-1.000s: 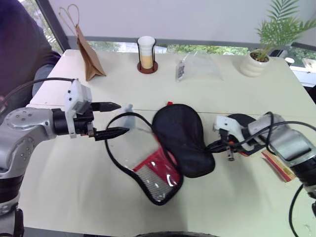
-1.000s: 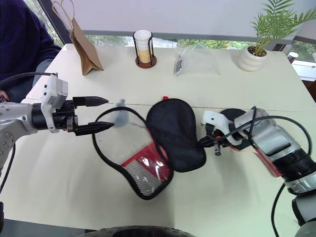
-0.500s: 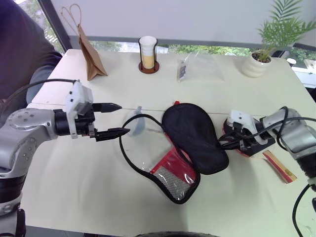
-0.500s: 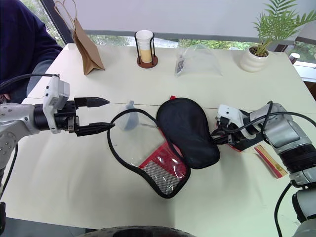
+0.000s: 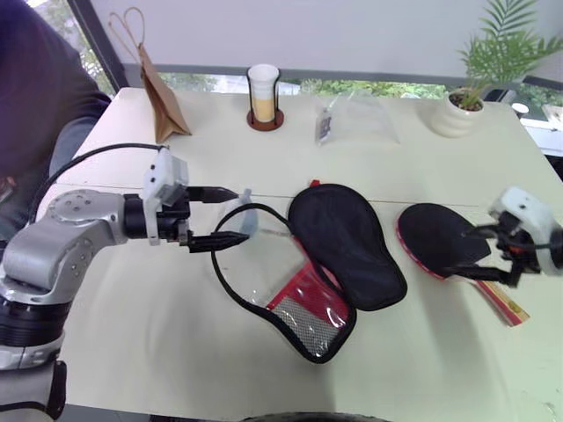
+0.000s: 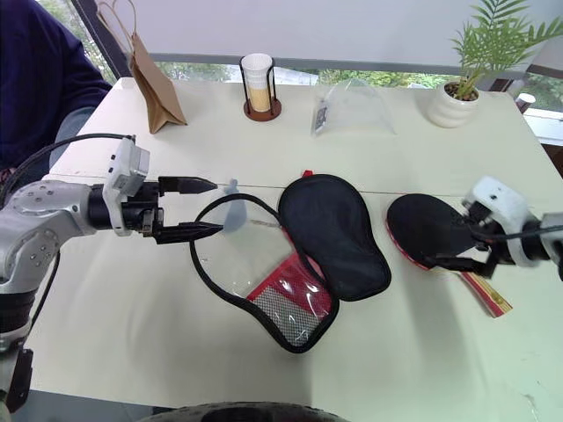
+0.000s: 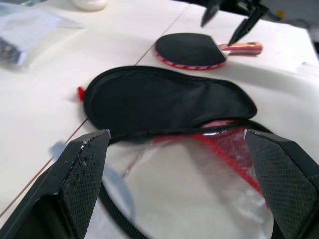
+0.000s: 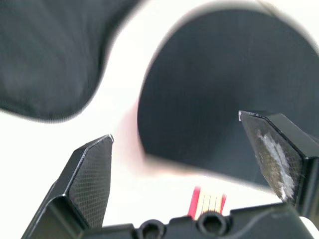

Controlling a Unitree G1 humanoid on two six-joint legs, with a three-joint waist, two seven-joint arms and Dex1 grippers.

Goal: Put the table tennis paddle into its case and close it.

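The table tennis paddle (image 6: 428, 230) lay flat on the pale worktop (image 6: 369, 167) at the right of the head views, black rubber face up, its red-striped wooden handle pointing toward the lower right corner. The right claw (image 6: 467, 246) hung over the join of blade and handle with its fingers spread wide and nothing between them; in the right wrist view the black face and the handle's red stripe showed through the gap.

The case (image 6: 295, 255) lay unzipped at the centre of the frame, just left of the paddle and apart from it. Its black flap (image 6: 332, 233) was folded open to the right, while the red panel and mesh pocket sat at lower centre and a clear lining showed inside the looped black rim.

The left claw (image 6: 201, 208) reached in level from the left, fingers apart and empty, its tips close to the case's left rim.

Along the top of the frame stood a brown paper bag (image 6: 151, 81), a cup in a wire holder (image 6: 257, 83), a clear plastic bag (image 6: 350, 110) and a potted plant (image 6: 457, 92). A person's dark sleeve (image 6: 40, 83) filled the upper left corner.
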